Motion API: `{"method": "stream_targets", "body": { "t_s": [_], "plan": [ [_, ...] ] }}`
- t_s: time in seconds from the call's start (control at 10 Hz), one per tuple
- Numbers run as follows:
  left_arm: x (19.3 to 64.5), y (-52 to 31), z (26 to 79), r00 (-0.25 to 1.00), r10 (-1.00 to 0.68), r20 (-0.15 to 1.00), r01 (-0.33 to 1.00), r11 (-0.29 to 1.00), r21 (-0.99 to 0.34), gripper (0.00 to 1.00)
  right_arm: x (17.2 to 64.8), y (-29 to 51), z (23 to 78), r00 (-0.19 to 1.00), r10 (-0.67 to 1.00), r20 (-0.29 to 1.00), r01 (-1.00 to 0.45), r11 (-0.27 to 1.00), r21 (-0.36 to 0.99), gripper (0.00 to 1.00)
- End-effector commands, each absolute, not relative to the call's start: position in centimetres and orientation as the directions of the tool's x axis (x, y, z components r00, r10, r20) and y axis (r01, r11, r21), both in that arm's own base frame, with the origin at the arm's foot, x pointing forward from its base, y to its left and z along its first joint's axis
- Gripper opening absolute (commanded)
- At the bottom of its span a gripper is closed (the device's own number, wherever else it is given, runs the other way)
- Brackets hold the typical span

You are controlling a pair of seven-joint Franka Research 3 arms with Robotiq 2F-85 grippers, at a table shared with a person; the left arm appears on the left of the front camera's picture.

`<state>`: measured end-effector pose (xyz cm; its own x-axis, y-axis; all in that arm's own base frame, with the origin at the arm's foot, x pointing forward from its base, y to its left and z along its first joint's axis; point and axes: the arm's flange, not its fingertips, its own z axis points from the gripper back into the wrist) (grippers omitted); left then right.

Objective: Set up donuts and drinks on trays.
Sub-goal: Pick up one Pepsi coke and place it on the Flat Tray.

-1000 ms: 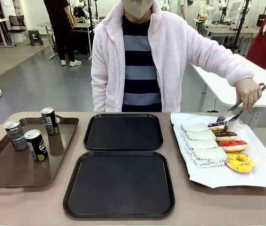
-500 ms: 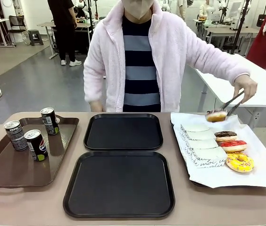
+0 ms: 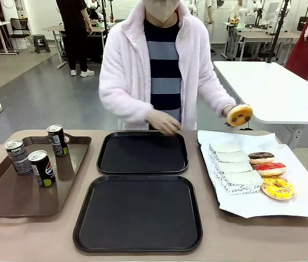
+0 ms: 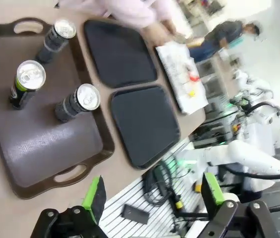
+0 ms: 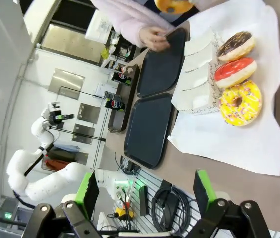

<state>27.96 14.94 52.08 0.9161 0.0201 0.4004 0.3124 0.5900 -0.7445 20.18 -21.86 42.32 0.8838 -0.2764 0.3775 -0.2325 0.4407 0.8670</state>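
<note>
**First donut in the air, both black trays bare**

A person at the far side of the desk (image 3: 252, 237) holds a purple-glazed donut (image 3: 240, 115) up in the air. It is over or just beyond the far edge of the paper-lined tray (image 3: 301, 203) and to the right of the far black tray (image 3: 143, 154). How the donut is gripped is too small to tell. The person's other hand (image 3: 163, 122) hovers at that tray's far rim. The near black tray (image 3: 138, 214) lies just in front of it, and neither holds anything yet.

On the white paper, a chocolate donut (image 3: 261, 157), a red donut (image 3: 269, 168) and a yellow donut (image 3: 277, 188) rest in a row beside a stack of white sleeves (image 3: 235, 166). Three soda cans (image 3: 42, 168) stand upright and apart from one another on the brown tray (image 3: 12, 194) at the robot's left.

The left jaws are spread wide with nothing between them, looking down on the brown tray from well above. The right jaws gape just as empty, high up, short of the paper-lined tray.

The step in hand looks to be setting this donut on a black tray. Done well, it goes down flat and glaze up, toward one side, so a can has room beside it. Both arms would do best to keep back while hands are over the trays.

If the left arm then fetches a can, the jaws should close across its round body below the rim. The can should stay upright, since such slim cans likely tip easily.
</note>
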Motion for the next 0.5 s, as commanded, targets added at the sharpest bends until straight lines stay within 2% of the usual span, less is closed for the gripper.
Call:
{"method": "stream_targets", "body": {
  "t_s": [0.0,0.3,0.4],
  "plan": [
    [27.4,11.1,53.8,0.933,-0.078,0.351,0.274,0.786,-0.555,1.0,20.2,-22.0,42.3,0.879,-0.279,0.387,-0.245,0.431,0.868,1.0],
    [30.4,4.8,54.1,0.947,-0.089,0.308,0.205,0.907,-0.368,1.0,20.2,-22.0,42.3,0.879,-0.279,0.387,-0.245,0.431,0.868,1.0],
    [32.2,2.6,53.5,0.948,-0.105,0.3,0.187,0.948,-0.257,1.0,20.2,-22.0,42.3,0.879,-0.279,0.387,-0.245,0.431,0.868,1.0]
  ]
}}
